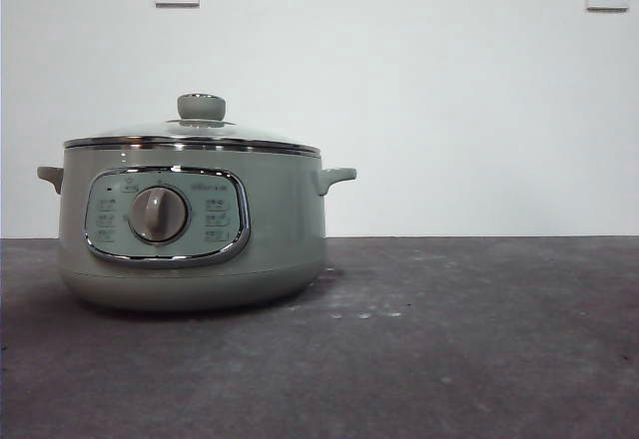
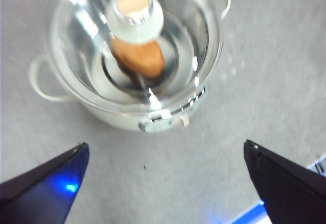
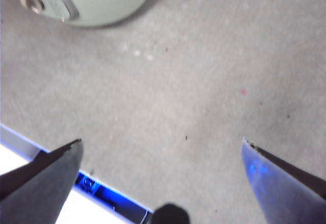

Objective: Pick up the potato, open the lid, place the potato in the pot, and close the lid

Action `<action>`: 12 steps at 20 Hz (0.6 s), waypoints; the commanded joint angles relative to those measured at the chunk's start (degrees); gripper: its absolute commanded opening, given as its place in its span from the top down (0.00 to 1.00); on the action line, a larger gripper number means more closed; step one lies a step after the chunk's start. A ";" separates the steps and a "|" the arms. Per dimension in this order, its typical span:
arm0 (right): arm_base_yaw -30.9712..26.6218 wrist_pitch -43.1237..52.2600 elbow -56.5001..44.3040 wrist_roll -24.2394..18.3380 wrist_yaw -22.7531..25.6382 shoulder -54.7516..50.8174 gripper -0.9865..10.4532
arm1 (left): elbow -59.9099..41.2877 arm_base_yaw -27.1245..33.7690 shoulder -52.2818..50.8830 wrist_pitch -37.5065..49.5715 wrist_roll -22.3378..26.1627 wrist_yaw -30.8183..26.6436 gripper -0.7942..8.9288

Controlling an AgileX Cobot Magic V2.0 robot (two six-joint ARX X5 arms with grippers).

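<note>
Glass lid (image 2: pixel 133 56) on pot (image 1: pixel 190 229), potato (image 2: pixel 138 58) apparently inside, left gripper (image 2: pixel 163 183) spread above.

pot (image 1: pixel 200 249) on table (image 1: pixel 479 349) (left side) | lid (image 1: pixel 195 135) seated

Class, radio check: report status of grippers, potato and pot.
Left gripper open, empty; right gripper open, empty. Orange-brown oval potato inside sage-green electric pot. Domed glass lid closed. Nothing obstructing.

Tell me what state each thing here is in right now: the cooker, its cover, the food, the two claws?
Pale green electric pot: upright on the table, covered.
Domed glass lid with green knob: seated on the pot, closed.
Orange-brown potato: inside the pot, under the lid.
Left gripper: open, empty, above the pot.
Right gripper: open, empty, beside the pot.
</note>
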 commanded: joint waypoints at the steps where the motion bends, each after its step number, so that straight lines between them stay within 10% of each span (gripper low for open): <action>1: 0.11 -0.04 -0.42 0.76 0.22 0.04 0.31 | -0.33 -0.04 -1.84 0.20 0.57 0.04 0.27; 3: 0.11 0.26 -0.42 0.70 0.46 0.09 0.37 | -0.33 -0.04 -2.86 0.20 0.63 0.20 0.41; 4: 0.11 0.35 -0.42 0.04 1.01 0.04 0.82 | -0.33 -0.04 -2.97 0.20 1.27 0.55 0.84; 12: 0.15 1.90 -0.37 0.74 1.57 0.15 0.91 | -0.31 -0.02 -2.40 0.22 1.68 2.75 0.92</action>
